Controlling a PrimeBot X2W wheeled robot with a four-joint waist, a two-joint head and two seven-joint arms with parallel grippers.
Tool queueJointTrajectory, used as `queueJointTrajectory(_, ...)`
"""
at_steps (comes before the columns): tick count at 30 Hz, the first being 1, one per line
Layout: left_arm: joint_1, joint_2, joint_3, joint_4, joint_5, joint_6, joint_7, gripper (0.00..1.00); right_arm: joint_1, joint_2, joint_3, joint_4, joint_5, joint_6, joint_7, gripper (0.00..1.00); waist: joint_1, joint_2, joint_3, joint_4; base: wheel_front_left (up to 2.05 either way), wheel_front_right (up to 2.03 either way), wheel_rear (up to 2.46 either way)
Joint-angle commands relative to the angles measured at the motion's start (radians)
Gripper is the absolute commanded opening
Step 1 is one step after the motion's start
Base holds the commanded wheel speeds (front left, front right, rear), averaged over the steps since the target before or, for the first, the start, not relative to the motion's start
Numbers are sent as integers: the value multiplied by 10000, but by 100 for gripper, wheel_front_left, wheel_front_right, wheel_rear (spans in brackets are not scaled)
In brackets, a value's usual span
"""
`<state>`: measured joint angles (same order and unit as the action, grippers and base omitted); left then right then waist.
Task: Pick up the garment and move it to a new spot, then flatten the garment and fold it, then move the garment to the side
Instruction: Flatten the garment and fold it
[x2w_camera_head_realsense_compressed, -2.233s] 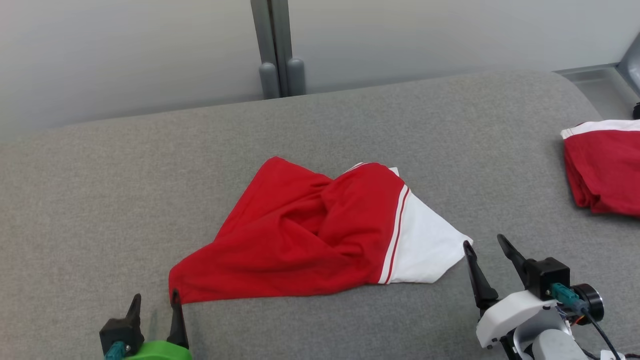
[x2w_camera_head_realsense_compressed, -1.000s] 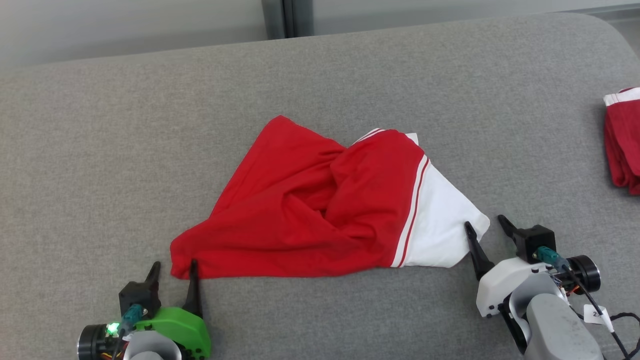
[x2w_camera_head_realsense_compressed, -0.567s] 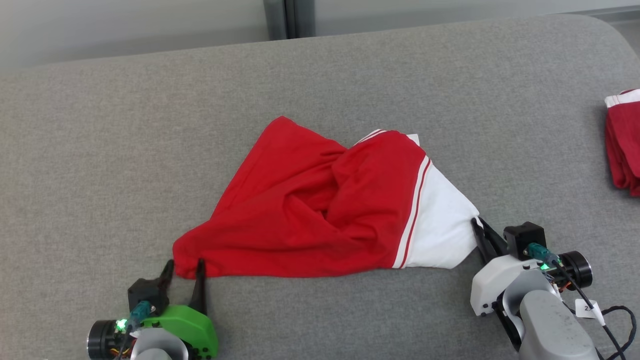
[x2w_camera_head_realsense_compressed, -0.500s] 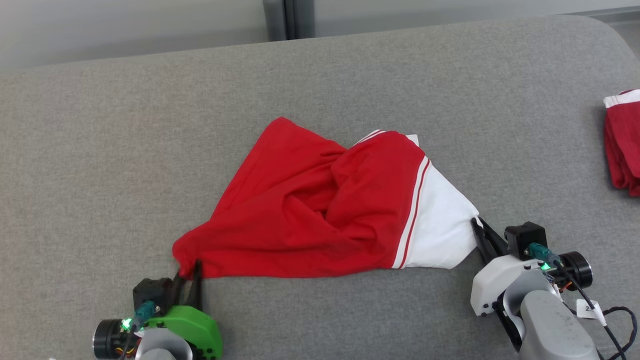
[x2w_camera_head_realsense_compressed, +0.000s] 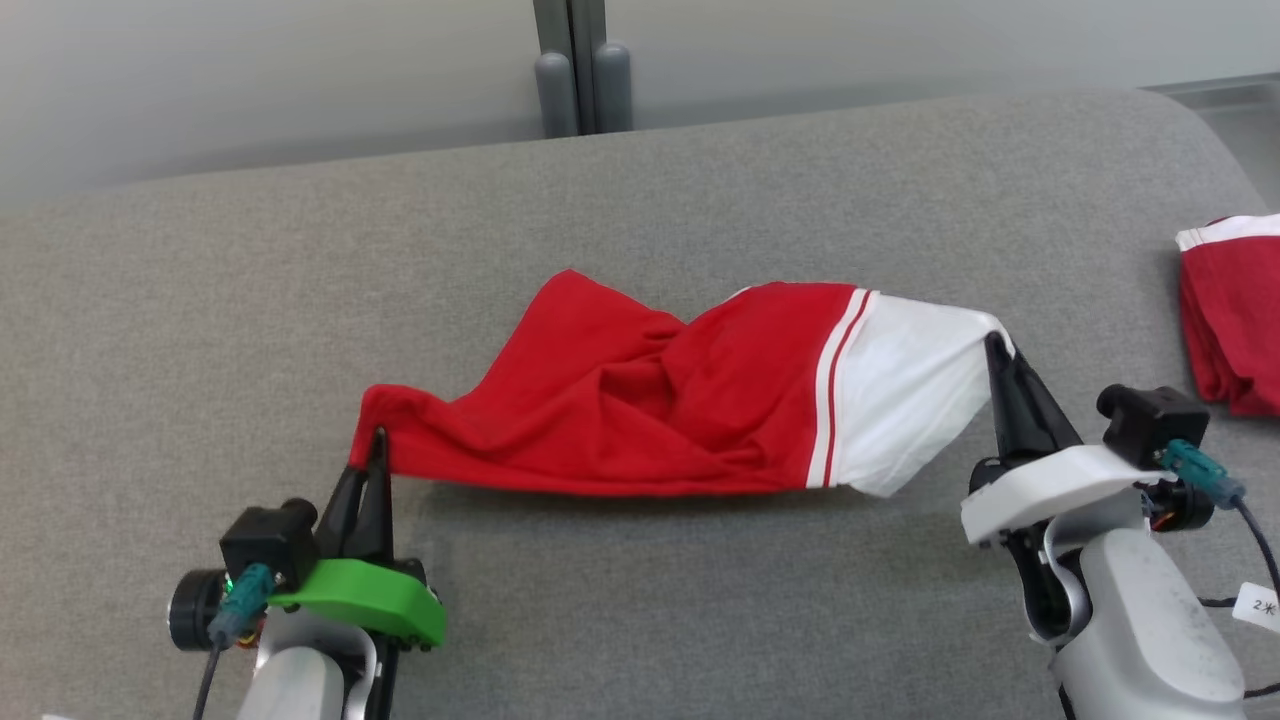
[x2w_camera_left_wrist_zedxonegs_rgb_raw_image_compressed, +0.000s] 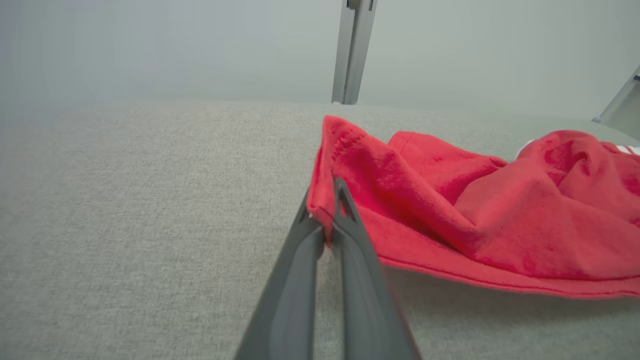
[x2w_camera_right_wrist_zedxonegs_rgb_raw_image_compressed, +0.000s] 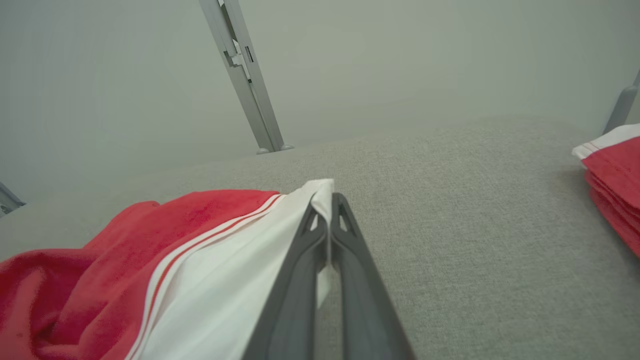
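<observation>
Left pincer (x2w_camera_head_realsense_compressed: 374, 450) pinched tight on the red corner of the red-and-white garment (x2w_camera_head_realsense_compressed: 640, 400). Right pincer (x2w_camera_head_realsense_compressed: 996, 352) pinched tight on its white corner. Garment stretched between them, both ends raised, middle sagging low over grey worktop (x2w_camera_head_realsense_compressed: 700, 200); contact unclear. Folded red garment (x2w_camera_head_realsense_compressed: 1235, 320) far right, well apart.

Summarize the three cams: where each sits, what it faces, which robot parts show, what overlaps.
Head view: on the head, facing forward and down at the grey padded surface; the red and white garment is stretched between left claw and right claw.
Left wrist view: on the left wrist, facing along the left claw, shut on the red corner; metal post beyond.
Right wrist view: on the right wrist, facing along the right claw, shut on the white corner; folded red garment at right.
Shared: all three show the garment and post.
</observation>
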<state>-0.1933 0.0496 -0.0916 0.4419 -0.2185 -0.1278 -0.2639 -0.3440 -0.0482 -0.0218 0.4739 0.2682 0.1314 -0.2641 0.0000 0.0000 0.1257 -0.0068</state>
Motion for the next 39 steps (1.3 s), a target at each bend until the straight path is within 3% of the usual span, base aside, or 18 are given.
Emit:
queueJointTrajectory(1, -28, 153, 46, -503, -95, -35, -4, 0, -195, -51, 15, -353, 523, -16, -1, 0, 0, 0, -375, -56, 0, 0, 0)
queueJointTrajectory(7, -770, 589, -184, -2243, -570, -37, -2, 0, -1040, -55, 294, -1464, 2837, -15, -1, 0, 0, 0, -890, -235, 0, 0, 0)
queueJointTrajectory(14, -2418, 1538, -324, -3384, -1007, -38, -2, 0, -2745, -52, 738, -2693, 3944, -15, 63, 0, 0, 0, -1160, -504, 0, 0, 0)
queueJointTrajectory(20, -4012, 2338, -107, -3781, -1172, -39, 534, 0, -4469, -183, 501, -3359, 3457, -15, 727, 0, 0, 0, -891, -670, 0, 0, 0)
queueJointTrajectory(24, -5158, 2727, -45, -3582, -1236, -39, 994, 0, -5771, -204, 207, -3057, 2781, -15, 1047, 0, 0, 0, -228, -759, 0, 0, 0)
queueJointTrajectory(29, -6525, 3000, -308, -2689, -1340, -38, 1181, 0, -7345, -181, 213, -1841, 1735, -15, 1119, 0, 0, 0, 812, -828, 0, 0, 0)
queueJointTrajectory(39, -9575, 3038, -730, -205, -1149, -14, 959, 0, -10743, -96, -603, 758, -225, -15, 193, 0, 0, 0, 3034, -763, 0, 0, 0)
